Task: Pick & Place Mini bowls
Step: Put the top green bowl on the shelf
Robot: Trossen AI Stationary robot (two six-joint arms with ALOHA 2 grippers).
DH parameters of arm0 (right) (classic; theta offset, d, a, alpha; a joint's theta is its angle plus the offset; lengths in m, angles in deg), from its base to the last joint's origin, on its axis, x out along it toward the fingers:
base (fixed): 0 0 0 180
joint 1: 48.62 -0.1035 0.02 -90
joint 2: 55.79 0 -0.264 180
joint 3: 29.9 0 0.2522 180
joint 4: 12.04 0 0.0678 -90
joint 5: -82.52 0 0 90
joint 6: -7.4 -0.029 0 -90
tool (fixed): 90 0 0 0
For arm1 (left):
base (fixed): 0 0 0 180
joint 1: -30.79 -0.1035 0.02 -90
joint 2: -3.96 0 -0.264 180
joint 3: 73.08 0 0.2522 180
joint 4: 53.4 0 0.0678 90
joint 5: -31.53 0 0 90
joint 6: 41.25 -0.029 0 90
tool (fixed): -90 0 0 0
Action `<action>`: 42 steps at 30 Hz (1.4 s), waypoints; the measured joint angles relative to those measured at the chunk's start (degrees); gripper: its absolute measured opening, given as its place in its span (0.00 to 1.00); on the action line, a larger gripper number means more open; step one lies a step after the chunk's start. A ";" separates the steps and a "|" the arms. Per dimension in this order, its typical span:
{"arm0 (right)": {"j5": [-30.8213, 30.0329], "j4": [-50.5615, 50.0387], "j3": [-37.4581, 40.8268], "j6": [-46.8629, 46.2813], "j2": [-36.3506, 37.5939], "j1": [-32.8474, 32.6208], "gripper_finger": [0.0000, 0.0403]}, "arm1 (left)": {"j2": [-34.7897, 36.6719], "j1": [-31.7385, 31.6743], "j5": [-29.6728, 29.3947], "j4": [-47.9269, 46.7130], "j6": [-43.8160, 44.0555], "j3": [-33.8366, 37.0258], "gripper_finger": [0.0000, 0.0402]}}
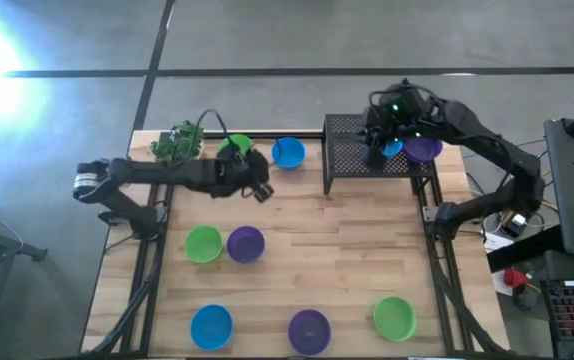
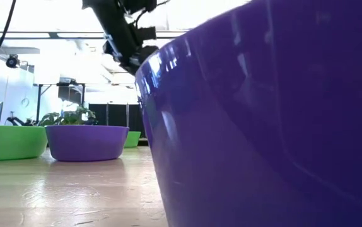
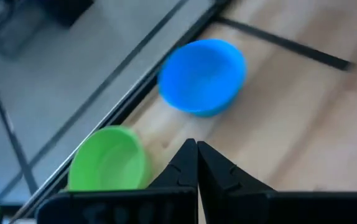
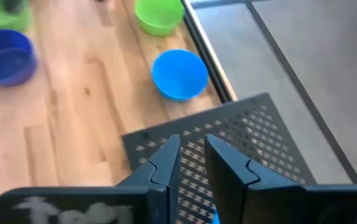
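Note:
Several mini bowls show in the high view. A green bowl point(image 1: 235, 148) and a blue bowl point(image 1: 288, 152) stand near the table's far edge. A blue bowl point(image 1: 394, 148) and a purple bowl point(image 1: 424, 150) rest on a black perforated rack point(image 1: 352, 160). More bowls stand mid-table and along the near edge. My left gripper point(image 1: 264, 192) point(image 3: 197, 155) is shut on nothing and hovers just on the near side of the green bowl point(image 3: 110, 158) and blue bowl point(image 3: 203, 74). My right gripper point(image 1: 382, 140) point(image 4: 191, 155) hovers above the rack point(image 4: 241, 137), slightly open, with nothing between its fingers.
A small leafy plant point(image 1: 177, 142) stands at the far left. A green bowl point(image 1: 204, 243) and a purple bowl point(image 1: 245, 243) sit left of centre. Blue point(image 1: 211, 326), purple point(image 1: 309, 330) and green point(image 1: 394, 317) bowls line the near edge. The purple one point(image 2: 263, 113) fills the low view.

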 joint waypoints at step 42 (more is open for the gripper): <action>-0.17 0.00 0.06 -3.06 2.05 -5.74 0.16 | -11.12 -22.05 20.32 7.21 1.70 3.65 0.15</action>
